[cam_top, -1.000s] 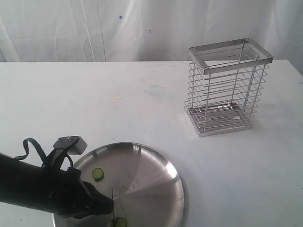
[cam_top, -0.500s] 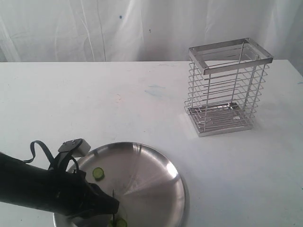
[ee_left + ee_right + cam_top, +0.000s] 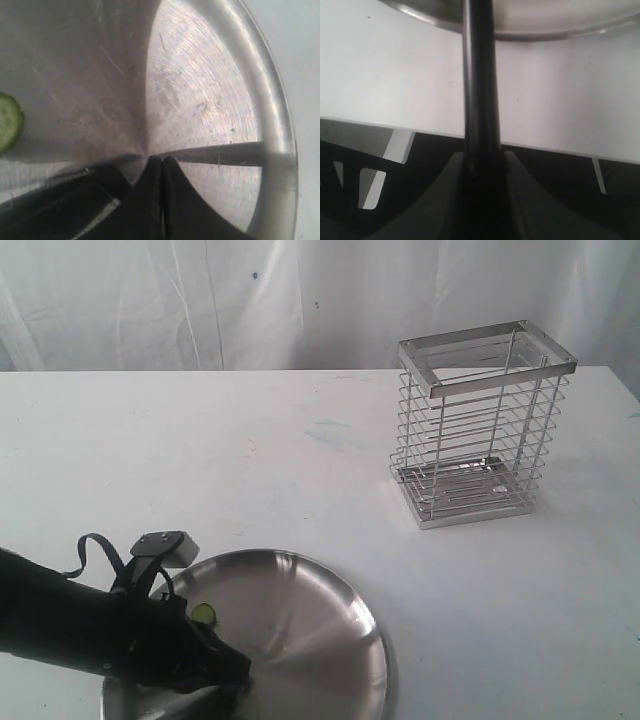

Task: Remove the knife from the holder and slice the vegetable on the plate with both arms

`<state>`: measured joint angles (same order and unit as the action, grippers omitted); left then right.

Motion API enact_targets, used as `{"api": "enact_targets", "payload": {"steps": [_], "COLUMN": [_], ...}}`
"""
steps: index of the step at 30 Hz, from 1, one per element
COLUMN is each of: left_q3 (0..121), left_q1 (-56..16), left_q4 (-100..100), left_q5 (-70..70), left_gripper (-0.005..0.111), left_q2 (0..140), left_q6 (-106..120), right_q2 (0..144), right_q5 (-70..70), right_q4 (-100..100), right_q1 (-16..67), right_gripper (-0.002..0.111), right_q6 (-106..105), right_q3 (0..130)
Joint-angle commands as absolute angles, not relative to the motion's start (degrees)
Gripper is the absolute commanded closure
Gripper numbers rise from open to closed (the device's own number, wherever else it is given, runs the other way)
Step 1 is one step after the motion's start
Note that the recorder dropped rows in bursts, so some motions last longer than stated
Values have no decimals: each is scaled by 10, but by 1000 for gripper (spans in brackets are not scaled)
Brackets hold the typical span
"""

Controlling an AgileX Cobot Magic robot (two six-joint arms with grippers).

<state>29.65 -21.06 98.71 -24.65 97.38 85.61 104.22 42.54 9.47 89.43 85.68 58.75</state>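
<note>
Knife (image 3: 479,75) handle is grasped between the right gripper (image 3: 482,162) jaws just outside the plate (image 3: 330,610) rim; the blade crosses the rim onto the plate. Left gripper (image 3: 162,161), jaws clenched tip to tip, sits on the plate beside the blade. 1 vegetable (image 3: 9,127) slice lies on the plate. Holder (image 3: 478,425) stands well apart from the plate.

1. I see a big white table (image 3: 200,460) spread out wide.
2. A white curtain (image 3: 150,300) hangs behind it, at 12 o'clock.
3. A pale blue smudge (image 3: 325,430) is on the table, near the middle.
4. A small yellowish spot (image 3: 248,448) is near the smudge, at about its 9 o'clock.
5. The curtain has a tiny blue dot (image 3: 254,276). A tiny dark dot (image 3: 317,306) is at its 4 o'clock.
6. My right wrist camera shows the table's edge. It is dark under there, with a white bar (image 3: 395,147).
</note>
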Motion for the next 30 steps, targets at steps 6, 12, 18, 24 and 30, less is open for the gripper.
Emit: {"api": "enact_targets", "payload": {"steps": [6,12,18,24,30], "left_q3": [304,305,333,315,272], "left_q1": [-212,-212,-212,-212,-212], "left_q4": [999,999,999,875,857], "left_q5": [-236,-235,-268,-303,-345], "left_gripper": [107,107,107,107,107], "left_q2": [977,977,957,909,896], "left_q6": [859,859,859,757,716], "right_q2": [1030,1017,1014,1014,1014], "right_q5": [456,472,488,483,483], "right_q4": [44,23,35,23,37], "right_q1": [898,898,896,896,896], "right_gripper": [108,108,108,108,108], "right_q6": [819,795,780,766,766], "right_q3": [585,585,585,585,585]}}
